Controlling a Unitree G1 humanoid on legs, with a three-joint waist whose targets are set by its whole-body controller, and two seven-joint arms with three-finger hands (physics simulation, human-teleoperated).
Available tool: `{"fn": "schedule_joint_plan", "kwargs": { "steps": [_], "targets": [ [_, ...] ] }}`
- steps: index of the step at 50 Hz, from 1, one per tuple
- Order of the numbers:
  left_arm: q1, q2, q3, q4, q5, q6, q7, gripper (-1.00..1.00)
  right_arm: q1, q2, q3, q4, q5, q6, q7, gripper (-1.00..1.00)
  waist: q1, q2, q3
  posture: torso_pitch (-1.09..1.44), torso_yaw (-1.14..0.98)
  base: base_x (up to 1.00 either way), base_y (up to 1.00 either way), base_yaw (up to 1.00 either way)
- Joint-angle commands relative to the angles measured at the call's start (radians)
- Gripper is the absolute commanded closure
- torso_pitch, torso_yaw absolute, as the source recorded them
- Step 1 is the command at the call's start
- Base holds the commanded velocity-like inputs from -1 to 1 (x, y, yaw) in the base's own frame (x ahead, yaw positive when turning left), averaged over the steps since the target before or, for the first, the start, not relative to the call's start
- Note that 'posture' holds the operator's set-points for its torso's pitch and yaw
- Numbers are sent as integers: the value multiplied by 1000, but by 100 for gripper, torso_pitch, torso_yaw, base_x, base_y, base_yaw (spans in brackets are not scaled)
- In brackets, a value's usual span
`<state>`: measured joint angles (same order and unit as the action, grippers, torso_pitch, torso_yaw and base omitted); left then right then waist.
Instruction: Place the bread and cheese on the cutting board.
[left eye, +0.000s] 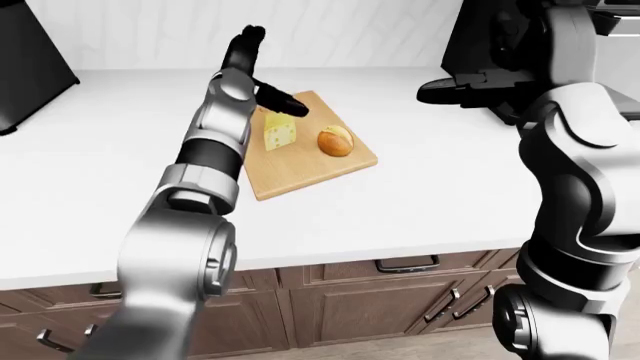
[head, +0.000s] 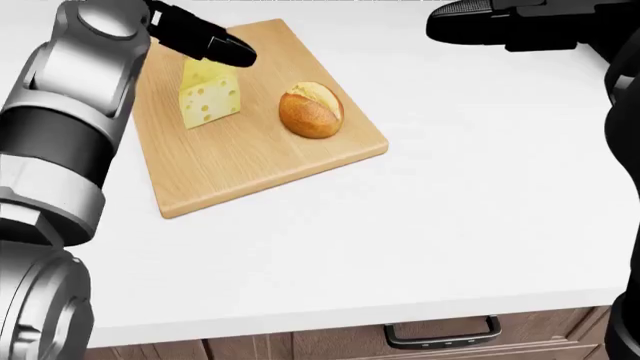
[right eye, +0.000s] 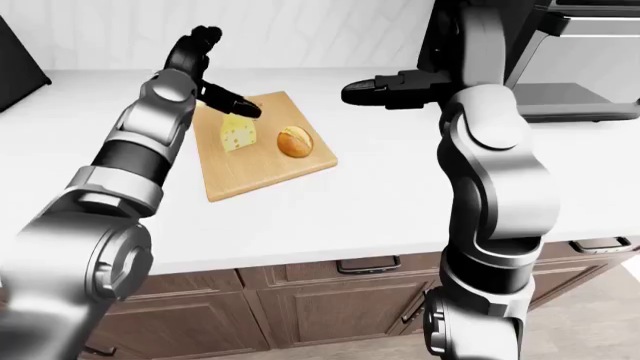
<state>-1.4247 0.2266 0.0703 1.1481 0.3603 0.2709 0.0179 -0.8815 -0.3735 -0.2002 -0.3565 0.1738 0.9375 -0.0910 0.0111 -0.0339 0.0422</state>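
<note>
We found cheese (head: 209, 96) and bread (head: 311, 112) resting on the board (head: 250, 161); left hand (head: 205, 39) spread wide, empty above. Next: withdraw it clear.

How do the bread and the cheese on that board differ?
The bread is a round, golden-brown roll lying low; the cheese is a pale yellow wedge with holes, standing upright. The bread lies clear of the robot, while the cheese sits just under the left hand. Both rest on the cutting board.
</note>
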Motion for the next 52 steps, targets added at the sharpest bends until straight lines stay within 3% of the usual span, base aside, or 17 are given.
{"fn": "schedule_joint_plan", "kwargs": {
  "steps": [1,11,16,25,31,33,35,40,43,47,49,52],
  "targets": [
    [-53,14,1,-54,-10,-18,0,-100,-31,-12,-10,-24,-5,-28,-3,-100,0,-1,-31,0,0,0,0,0],
    [-73,62,-13,-182,-2,27,-77,-100,-35,-12,-10,-30,-7,-21,-4,-100,-1,3,-29,0,0,0,0,0],
    [-61,110,30,-314,-50,98,-138,-100,-34,-12,-8,-33,-9,-18,-4,-100,-2,7,-26,0,0,0,0,0],
    [6,190,49,-722,-112,326,-250,-100,-31,-13,-12,-31,-8,-22,-1,-100,-5,13,-18,0,0,0,0,0],
    [85,218,85,-976,-153,473,-278,-100,-35,-16,-15,-37,-5,-13,-3,-100,-6,19,-12,0,0,0,0,0],
    [118,227,94,-1043,-171,506,-278,-100,-34,-17,-15,-37,-5,-15,-3,-100,-6,21,-10,0,0,0,0,0],
    [147,224,146,-1134,-218,564,-248,-100,-33,-17,-13,-33,-6,-20,-2,-100,-6,22,-10,0,0,0,0,0],
    [244,242,152,-1346,-304,665,-202,-100,-34,-18,-13,-38,-7,-15,-2,-100,-10,25,-8,0,0,0,0,0],
    [315,245,194,-1434,-369,685,-155,-100,-35,-18,-12,-38,-8,-16,-2,-100,-9,25,-6,0,0,0,0,0],
    [332,284,208,-1456,-452,702,-123,-100,-32,-16,-10,-37,-11,-19,-1,-100,-9,29,-6,0,0,0,0,0],
    [329,269,256,-1465,-530,738,-80,-100,-30,-16,-13,-36,-10,-21,0,-100,-9,29,-7,0,0,0,0,0],
    [367,322,228,-1460,-560,703,-60,-100,-36,-14,-11,-45,-10,-9,-1,-100,-9,31,-5,0,0,0,0,0]
  ]
}}
